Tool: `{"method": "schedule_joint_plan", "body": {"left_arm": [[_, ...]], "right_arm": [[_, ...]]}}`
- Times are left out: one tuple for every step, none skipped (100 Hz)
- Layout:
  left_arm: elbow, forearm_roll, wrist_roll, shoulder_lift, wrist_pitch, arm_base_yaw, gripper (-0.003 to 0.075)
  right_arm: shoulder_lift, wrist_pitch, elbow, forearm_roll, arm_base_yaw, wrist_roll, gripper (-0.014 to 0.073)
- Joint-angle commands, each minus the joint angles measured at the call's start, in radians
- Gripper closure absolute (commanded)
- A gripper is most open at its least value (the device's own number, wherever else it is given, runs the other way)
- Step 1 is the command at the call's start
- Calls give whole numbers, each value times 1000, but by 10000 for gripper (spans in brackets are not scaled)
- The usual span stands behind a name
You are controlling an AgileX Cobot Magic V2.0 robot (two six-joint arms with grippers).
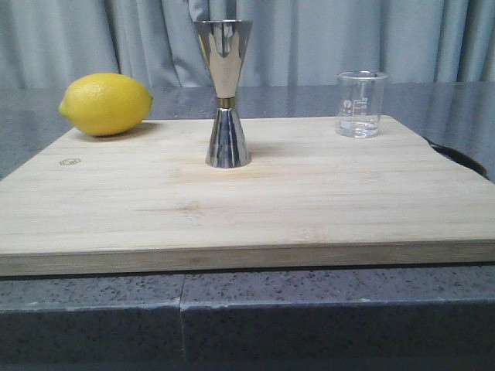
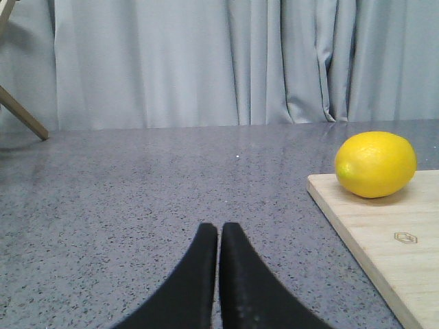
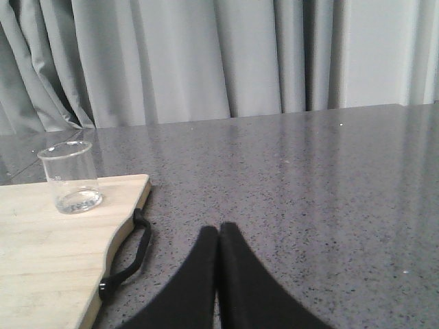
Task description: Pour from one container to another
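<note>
Both black grippers, left (image 2: 219, 229) and right (image 3: 219, 229), rest pressed together, empty, over grey stone counter (image 1: 309, 309). Beyond, a pale wooden cutting board (image 1: 232, 209) holds an upright hourglass steel jigger (image 1: 225, 93) mid-board, then a yellow lemon (image 1: 105, 103) far-left, and a small clear glass beaker (image 1: 360, 104) far-right.

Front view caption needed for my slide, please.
Steel jigger upright mid-board, glass beaker far right, lemon far left; no grippers visible.

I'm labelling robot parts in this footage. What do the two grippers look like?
Both look alike: the left gripper and right gripper each show two matte black jaws, broad at the base, curving to slim tips. No markings or cables are visible, and the arms are out of view.
</note>
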Motion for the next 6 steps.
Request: {"method": "schedule_joint_plan", "body": {"left_arm": [[4, -7, 1, -24, -78, 2, 739], [4, -7, 1, -24, -78, 2, 739], [4, -7, 1, -24, -78, 2, 739], [4, -7, 1, -24, -78, 2, 739], [4, -7, 1, -24, -78, 2, 739], [4, -7, 1, -24, -78, 2, 739]], "right_arm": [[-25, -90, 15, 0, -5, 0, 665], [-25, -90, 15, 0, -5, 0, 665], [-25, -90, 15, 0, -5, 0, 665], [-25, -90, 15, 0, -5, 0, 665], [-25, -90, 15, 0, -5, 0, 665], [-25, -90, 15, 0, -5, 0, 665]]}}
